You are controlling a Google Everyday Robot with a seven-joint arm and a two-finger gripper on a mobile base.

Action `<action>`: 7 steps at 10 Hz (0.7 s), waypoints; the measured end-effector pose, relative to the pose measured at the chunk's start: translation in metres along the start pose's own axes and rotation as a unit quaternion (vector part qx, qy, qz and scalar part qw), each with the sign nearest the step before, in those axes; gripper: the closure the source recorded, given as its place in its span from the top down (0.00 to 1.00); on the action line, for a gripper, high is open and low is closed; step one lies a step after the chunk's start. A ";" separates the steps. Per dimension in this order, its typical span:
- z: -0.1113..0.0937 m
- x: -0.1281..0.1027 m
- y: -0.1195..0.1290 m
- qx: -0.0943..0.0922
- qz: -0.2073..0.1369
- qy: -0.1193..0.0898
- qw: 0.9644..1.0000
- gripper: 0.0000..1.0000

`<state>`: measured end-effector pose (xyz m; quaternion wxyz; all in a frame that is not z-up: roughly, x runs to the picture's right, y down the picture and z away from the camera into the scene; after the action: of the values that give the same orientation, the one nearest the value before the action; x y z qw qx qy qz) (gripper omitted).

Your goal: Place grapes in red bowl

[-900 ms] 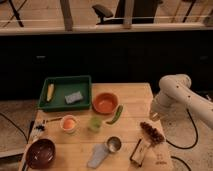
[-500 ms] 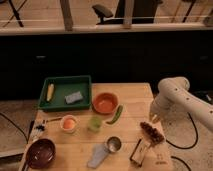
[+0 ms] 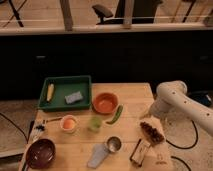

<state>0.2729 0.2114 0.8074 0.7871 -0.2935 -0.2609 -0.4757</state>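
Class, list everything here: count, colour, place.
table: one, wooden, centre
tray: one, green, back left
corn: one, yellow, in tray
sponge: one, grey, in tray
red bowl: one, orange-red, mid-table
chilli: one, green, beside red bowl
white cup: one, orange contents, left
green cup: one, green, centre-left
dark bowl: one, maroon, front left
metal cup: one, silver, front centre
grapes: one bunch, dark, right side
arm: one, white, right edge
gripper: one, pale, near grapes

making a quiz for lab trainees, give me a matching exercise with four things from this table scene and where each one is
1 grapes
2 red bowl
3 corn cob
4 gripper

a in the green tray
b mid-table, beside the green chilli
c just behind the grapes
d right side of the table, near front

Pairs: 1-d; 2-b; 3-a; 4-c
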 end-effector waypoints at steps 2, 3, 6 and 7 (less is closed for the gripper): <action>0.012 -0.002 -0.003 -0.001 -0.008 -0.006 1.000 0.80; 0.016 -0.003 -0.003 -0.002 -0.010 -0.009 1.000 0.79; 0.029 -0.005 -0.002 -0.006 -0.012 -0.023 1.000 0.52; 0.030 -0.004 -0.002 -0.005 -0.012 -0.025 1.000 0.45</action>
<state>0.2650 0.2346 0.8256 0.7730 -0.3064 -0.2813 -0.4790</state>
